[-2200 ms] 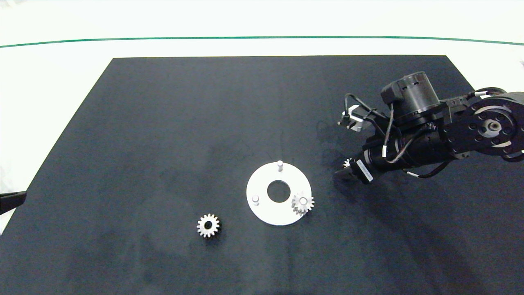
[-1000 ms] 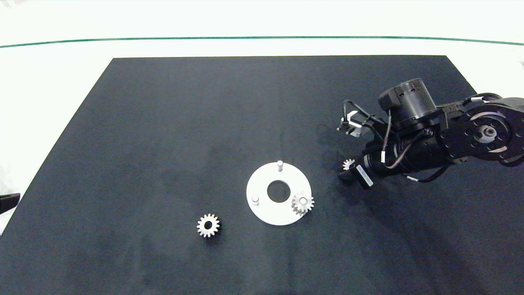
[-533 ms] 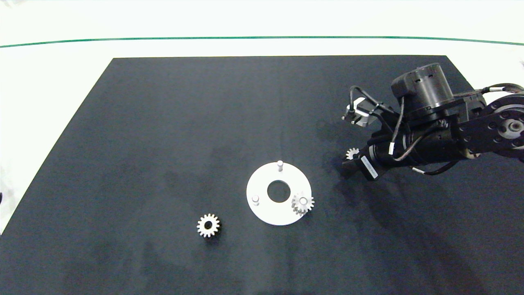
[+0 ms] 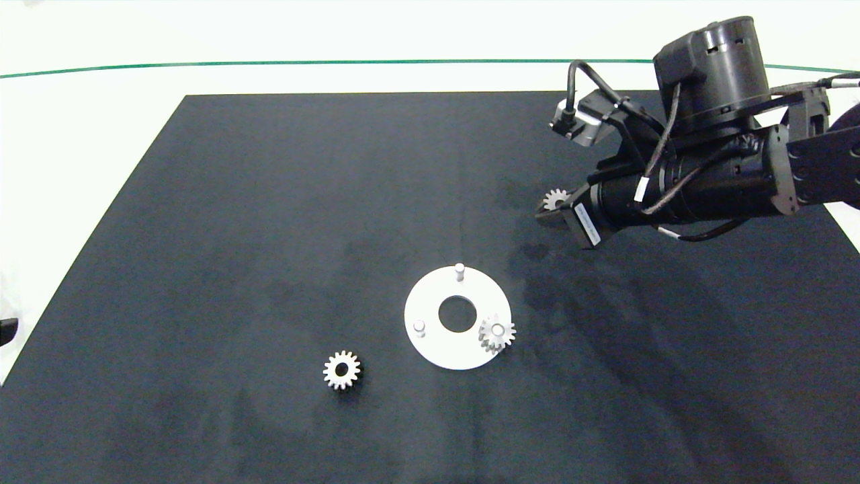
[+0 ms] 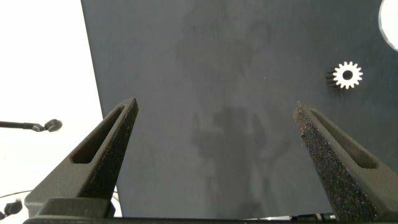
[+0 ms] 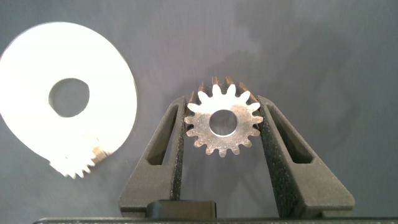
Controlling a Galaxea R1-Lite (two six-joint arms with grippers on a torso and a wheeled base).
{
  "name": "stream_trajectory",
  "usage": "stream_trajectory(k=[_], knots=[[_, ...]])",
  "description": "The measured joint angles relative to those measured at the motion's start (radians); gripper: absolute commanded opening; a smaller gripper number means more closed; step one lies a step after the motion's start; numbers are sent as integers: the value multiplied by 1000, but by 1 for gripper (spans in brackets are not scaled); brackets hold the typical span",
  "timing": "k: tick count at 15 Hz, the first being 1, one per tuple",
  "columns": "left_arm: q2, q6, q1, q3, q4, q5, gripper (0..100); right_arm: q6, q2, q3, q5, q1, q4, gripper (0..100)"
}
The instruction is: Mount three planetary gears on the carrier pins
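Note:
A white disc [image 4: 430,349] lies on the black mat and carries three carrier pins. One silver planetary gear [image 4: 497,333] sits on its front right pin; the far pin [image 4: 459,270] and the front left pin [image 4: 419,327] are bare. A second gear [image 4: 342,370] lies flat on the mat to the disc's front left, also seen as a gear [image 5: 347,75] in the left wrist view. My right gripper [image 4: 552,207] hangs above the mat, up and to the right of the disc, shut on a third gear [image 6: 222,123]. My left gripper [image 5: 217,118] is open off the mat's left edge.
The black mat [image 4: 269,202] covers most of the white table [image 4: 80,134]. A green line [image 4: 269,64] runs across the far side. The right arm's dark body [image 4: 705,168] fills the upper right corner.
The right gripper has risen from the mat with the gear in it and moved away from me and slightly left. The disc and the other two gears have not moved.

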Motion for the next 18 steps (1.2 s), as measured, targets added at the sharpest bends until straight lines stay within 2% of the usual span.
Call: stream_trajectory(k=[1,3,6,7,9,10,18], knots=[[2,0,0,0,0,0,100,0,7,-33,-3,13,13,1],[8,0,1,1,0,0,100,-1,29,-117,-3,40,82,0],[11,0,2,2,1,0,100,0,67,-240,-4,69,126,0],[13,0,2,2,1,0,100,0,81,-276,-4,74,160,0],[16,0,2,3,2,0,100,1,112,-364,-4,93,289,0],[17,0,2,3,2,0,100,1,129,-386,-3,104,318,0],[19,0,1,9,2,0,100,4,227,-410,-4,149,336,0]])
